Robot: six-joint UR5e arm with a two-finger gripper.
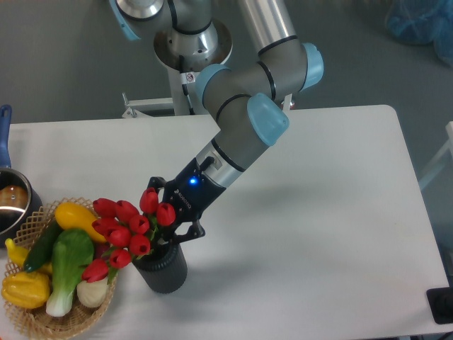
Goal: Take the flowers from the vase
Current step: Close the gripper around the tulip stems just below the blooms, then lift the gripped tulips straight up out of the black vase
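- The flowers, a bunch of red tulips, sit in the vase near the front edge of the table, left of centre; the buds lean out to the left, over the rim of the wicker basket.
- The stems are mostly hidden, but nothing shows them clear of the vase mouth, so the bunch reads as not yet lifted out.
- The gripper is down at the bunch, just above the vase mouth, its black fingers on the right and far side of the blooms, with two buds right against them.
- Whether the fingers are clamped on the stems I cannot tell: buds and leaves cover the gap between them.
- Done, as I judge it: the approach, and the tool is set at the stems.
- Left: a firm grasp if there is none yet, then a lift until the stems come free of the vase.
- The basket of yellow and green produce stands just left of the vase, and a pot shows at the far left edge; the leaning buds could brush the basket on the way up.
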